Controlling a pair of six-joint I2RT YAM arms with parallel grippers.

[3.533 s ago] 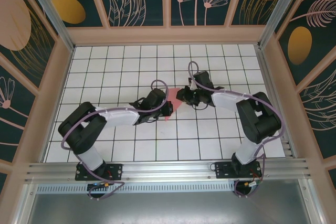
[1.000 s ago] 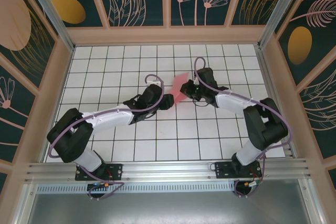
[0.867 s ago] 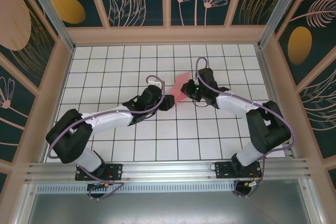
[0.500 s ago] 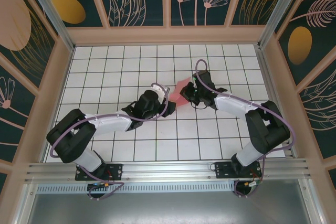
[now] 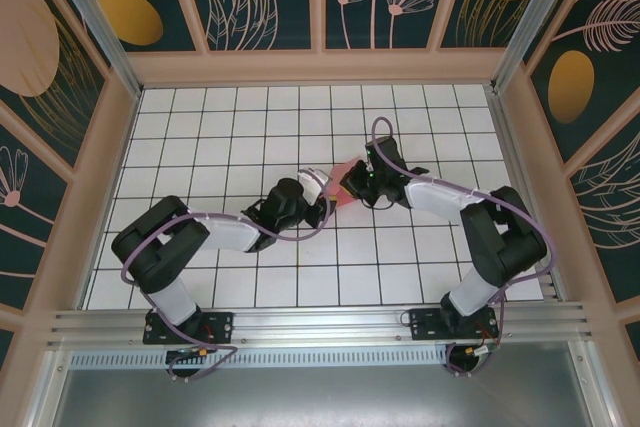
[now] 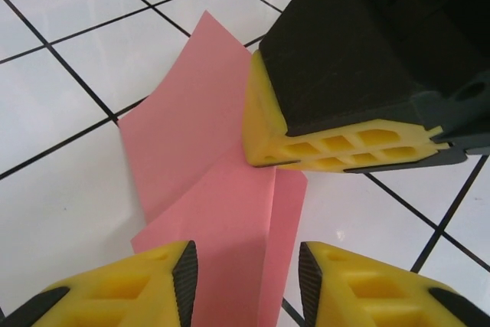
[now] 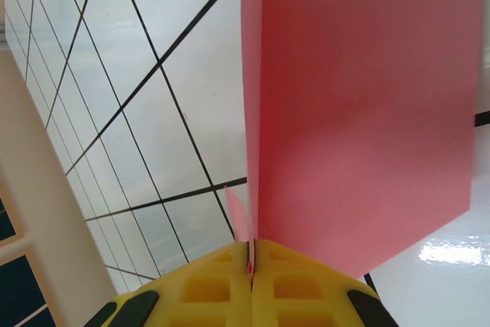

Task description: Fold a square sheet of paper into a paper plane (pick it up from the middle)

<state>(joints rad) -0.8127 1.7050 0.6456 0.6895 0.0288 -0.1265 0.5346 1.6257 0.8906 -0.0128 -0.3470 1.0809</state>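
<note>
One pink sheet (image 7: 360,112) (creased) in right gripper (image 7: 251,256)

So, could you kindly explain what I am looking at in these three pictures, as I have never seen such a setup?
These are two robot arms bolted at the edge of a white tiled table. One picture looks down from above; the other two come from a camera on each wrist, so the yellow fingers there are the arms' own. The right gripper is pinched shut on a pink paper sheet, already creased. The left gripper is open, with the paper's end between its fingers.
</note>
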